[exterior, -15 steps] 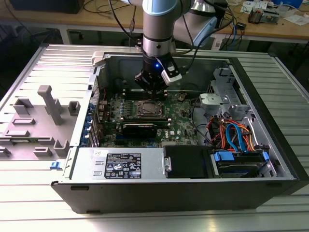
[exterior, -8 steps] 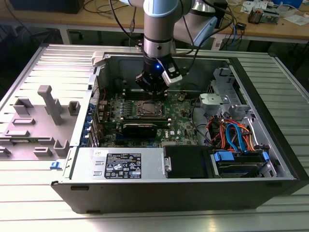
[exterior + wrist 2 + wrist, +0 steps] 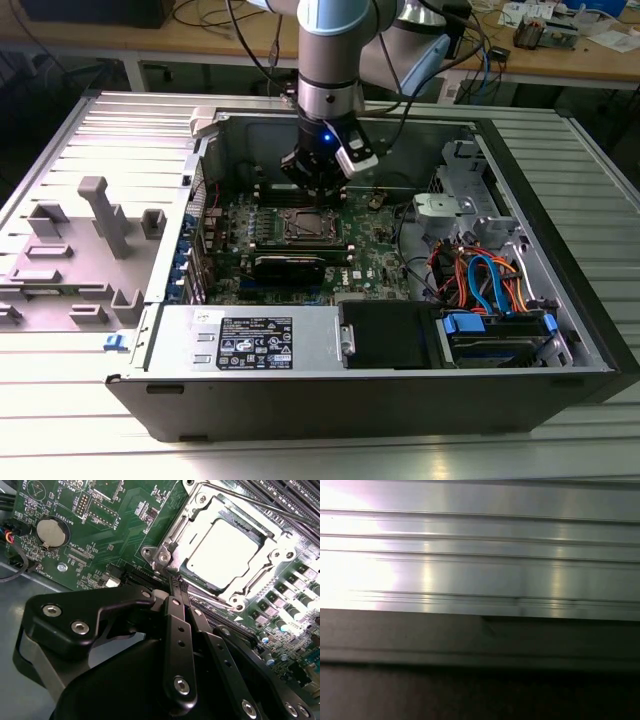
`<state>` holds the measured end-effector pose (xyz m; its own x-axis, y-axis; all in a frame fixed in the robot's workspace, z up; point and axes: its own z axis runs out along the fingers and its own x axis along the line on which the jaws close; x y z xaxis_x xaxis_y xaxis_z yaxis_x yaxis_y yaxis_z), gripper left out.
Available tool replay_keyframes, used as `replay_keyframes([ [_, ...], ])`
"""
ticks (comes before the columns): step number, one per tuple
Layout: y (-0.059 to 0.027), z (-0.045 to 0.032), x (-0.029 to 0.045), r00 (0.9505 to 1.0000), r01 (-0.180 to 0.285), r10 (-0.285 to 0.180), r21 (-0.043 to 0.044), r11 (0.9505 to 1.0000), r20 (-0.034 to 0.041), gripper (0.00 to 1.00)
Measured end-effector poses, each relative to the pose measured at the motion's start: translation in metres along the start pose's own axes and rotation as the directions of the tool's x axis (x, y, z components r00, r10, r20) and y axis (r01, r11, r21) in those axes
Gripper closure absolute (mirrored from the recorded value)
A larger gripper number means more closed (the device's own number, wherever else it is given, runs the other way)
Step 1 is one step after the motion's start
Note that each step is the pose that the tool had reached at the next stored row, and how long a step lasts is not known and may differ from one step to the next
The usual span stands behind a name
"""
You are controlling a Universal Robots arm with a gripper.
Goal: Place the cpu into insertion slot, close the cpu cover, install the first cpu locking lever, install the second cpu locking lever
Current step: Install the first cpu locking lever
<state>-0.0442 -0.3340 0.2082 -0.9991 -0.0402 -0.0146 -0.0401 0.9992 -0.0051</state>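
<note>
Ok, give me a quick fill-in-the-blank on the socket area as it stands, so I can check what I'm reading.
1. The cover lies closed, and the cpu shows through its square ___.
2. The claw sits at a corner of the cover with its fingers ___.
3. The round coin cell sits on a board coloured ___.

Missing words: window; shut; green.

A black printed sticker sits on the grey metal power-supply box. Fine white lettering dots the green circuit board. Neither can be read clearly.
</note>
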Motion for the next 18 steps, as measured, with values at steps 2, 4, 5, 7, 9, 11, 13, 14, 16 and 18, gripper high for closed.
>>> replay_keyframes([
  [2, -0.0006, 0.0014, -0.0007, 1.0000, 0.000, 0.000, 0.0000, 1.0000, 0.0002, 0.89],
  [4, -0.0011, 0.0018, -0.0007, 1.0000, 0.000, 0.000, -0.0002, 1.0000, 0.0003, 0.89],
  [5, -0.0011, 0.0018, -0.0007, 1.0000, 0.000, 0.000, -0.0002, 1.0000, 0.0003, 0.89],
  [7, -0.0013, 0.0017, -0.0007, 1.0000, 0.000, 0.000, 0.0000, 1.0000, 0.0002, 0.89],
  [9, -0.0015, 0.0017, -0.0007, 1.0000, 0.000, 0.000, -0.0001, 1.0000, 0.0002, 0.89],
  [11, -0.0019, 0.0017, -0.0007, 1.0000, 0.000, 0.000, -0.0001, 1.0000, 0.0002, 0.89],
  [13, -0.0020, 0.0023, -0.0007, 1.0000, 0.000, 0.000, 0.0000, 1.0000, 0.0001, 0.89],
  [14, -0.0020, 0.0026, -0.0006, 1.0000, 0.000, 0.000, 0.0004, 1.0000, 0.0000, 0.89],
  [16, -0.0021, 0.0035, -0.0006, 1.0000, 0.000, 0.000, 0.0010, 1.0000, -0.0004, 0.89],
  [18, -0.0021, 0.0048, -0.0006, 1.0000, 0.000, 0.000, 0.0013, 1.0000, -0.0003, 0.89],
])
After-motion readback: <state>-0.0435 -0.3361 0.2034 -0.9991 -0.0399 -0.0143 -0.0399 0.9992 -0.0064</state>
